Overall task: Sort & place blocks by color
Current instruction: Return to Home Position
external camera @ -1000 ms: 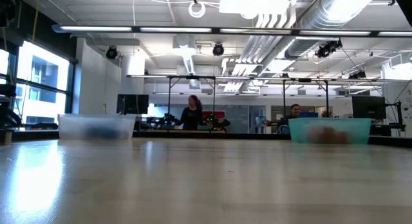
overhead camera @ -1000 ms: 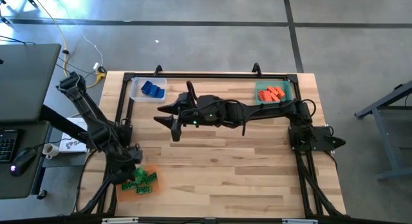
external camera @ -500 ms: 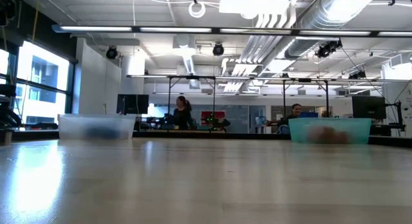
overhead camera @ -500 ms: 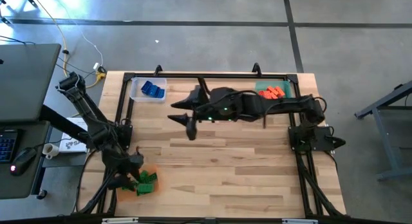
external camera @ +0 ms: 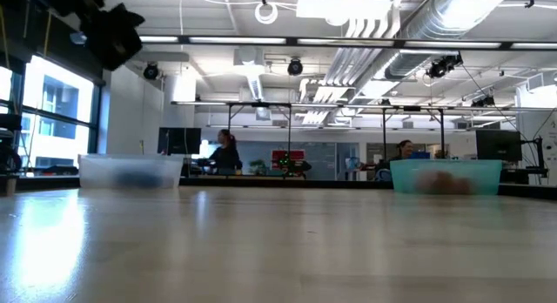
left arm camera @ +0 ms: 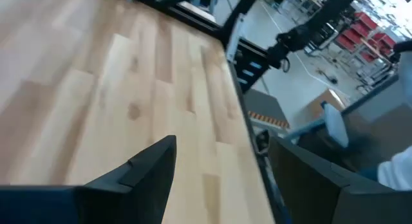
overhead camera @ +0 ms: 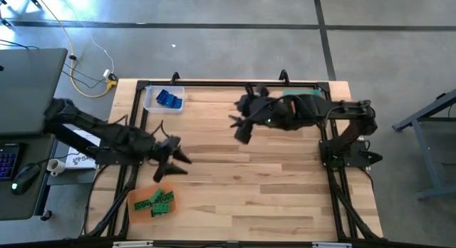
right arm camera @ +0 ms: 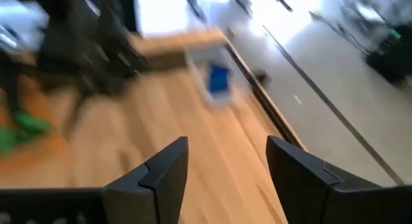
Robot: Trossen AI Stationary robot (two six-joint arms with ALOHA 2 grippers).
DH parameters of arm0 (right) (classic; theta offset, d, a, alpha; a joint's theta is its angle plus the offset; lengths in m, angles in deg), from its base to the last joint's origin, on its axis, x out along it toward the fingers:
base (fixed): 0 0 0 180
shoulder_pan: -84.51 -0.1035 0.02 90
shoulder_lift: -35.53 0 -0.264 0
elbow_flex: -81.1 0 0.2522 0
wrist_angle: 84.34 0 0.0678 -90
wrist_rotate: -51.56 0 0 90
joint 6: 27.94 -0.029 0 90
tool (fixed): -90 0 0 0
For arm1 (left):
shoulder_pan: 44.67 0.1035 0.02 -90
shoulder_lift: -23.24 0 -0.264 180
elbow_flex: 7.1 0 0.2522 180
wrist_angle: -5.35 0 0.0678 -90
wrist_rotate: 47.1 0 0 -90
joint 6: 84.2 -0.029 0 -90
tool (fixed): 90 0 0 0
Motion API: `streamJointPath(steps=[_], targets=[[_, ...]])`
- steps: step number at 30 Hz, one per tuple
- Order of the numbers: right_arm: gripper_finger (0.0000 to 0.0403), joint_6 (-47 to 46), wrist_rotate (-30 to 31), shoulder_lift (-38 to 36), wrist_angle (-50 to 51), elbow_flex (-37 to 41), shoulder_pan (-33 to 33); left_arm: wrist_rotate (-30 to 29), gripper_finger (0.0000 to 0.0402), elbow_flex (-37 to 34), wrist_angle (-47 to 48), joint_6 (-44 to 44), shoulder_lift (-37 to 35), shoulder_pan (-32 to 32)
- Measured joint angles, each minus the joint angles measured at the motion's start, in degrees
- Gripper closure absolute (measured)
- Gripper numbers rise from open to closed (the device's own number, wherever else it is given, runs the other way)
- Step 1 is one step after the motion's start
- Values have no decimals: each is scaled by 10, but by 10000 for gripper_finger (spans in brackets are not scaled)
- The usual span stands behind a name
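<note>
Blue blocks (overhead camera: 167, 99) lie in a clear tray (overhead camera: 151, 98) at the far left; they also show in the right wrist view (right arm camera: 219, 78). Green blocks (overhead camera: 155, 202) lie on an orange tray (overhead camera: 134, 203) at the near left. Red-orange blocks (external camera: 439, 181) lie in a green tray (external camera: 446, 166) at the far right, mostly hidden under my right arm in the high view. My left gripper (overhead camera: 178, 157) is open and empty above the table's left middle. My right gripper (overhead camera: 236, 128) is open and empty above the far middle.
Bare wood (overhead camera: 249, 184) lies between the trays. A black frame (overhead camera: 214, 83) runs along the table's far edge and sides. People (external camera: 224, 152) move in the room behind the table.
My left gripper has risen from over the green blocks and swung toward the table's middle and far side. My right gripper has drawn back from left of the table's centre toward the right edge and the green tray. Both show open throughout.
</note>
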Motion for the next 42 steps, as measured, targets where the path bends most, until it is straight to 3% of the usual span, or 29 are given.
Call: streamJointPath(steps=[3,8,12,17,23,27,32,39,42], targets=[[206,-31,13,-15,103,0,15,50,167,1,3,-35,-19,65],[206,-94,51,-37,252,1,22,39,167,22,59,-91,-99,119],[206,-114,60,-101,244,87,24,11,167,34,140,-145,-199,136],[206,-147,46,-246,90,300,24,-80,167,21,263,-163,-332,145],[206,-86,-16,-406,-196,547,30,-126,167,-43,259,-160,-443,144],[206,-86,-61,-503,-370,701,50,-125,167,-94,212,-140,-448,144],[206,-72,-158,-585,-600,860,72,-117,167,-151,159,-118,-435,144],[206,-64,-275,-634,-852,1025,102,-141,167,-193,129,-139,-440,144],[206,-79,-297,-643,-918,1074,110,-141,167,-210,122,-144,-439,144]])
